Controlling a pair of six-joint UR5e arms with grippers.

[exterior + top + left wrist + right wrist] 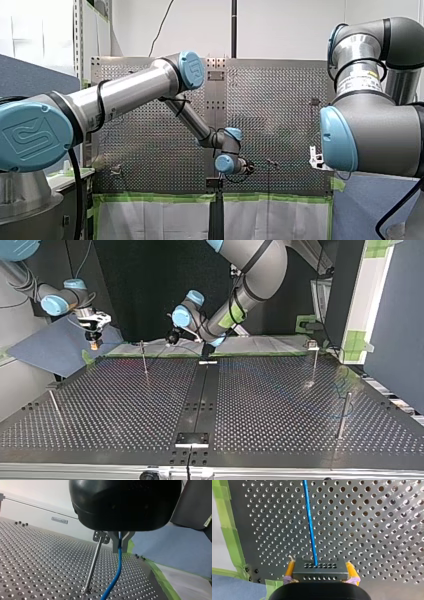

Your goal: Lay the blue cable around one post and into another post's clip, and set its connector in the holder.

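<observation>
My left fingers are pinching the blue cable in a narrow grip, and the cable is hanging down from them toward the perforated surface. Just beside them a thin post is standing upright. Its clip is sitting at about the height of the fingertips, apart from the cable, which is not lying in it. My right fingers, with their yellow pads, are clamping the dark block of the connector from both sides. The cable is leaving the connector's face and running away over the middle of the perforated surface. In the top view that arm is hovering at the far left edge, well apart from my left arm near the far middle. I am judging this to be the routing step, with neither post taken and the connector not yet set down. The next move is likely calling for the left arm to carry the cable sideways into or around the post beside it, with the right arm giving slack so the line is not pulling tight. I cannot pick out the holder for certain.
</observation>
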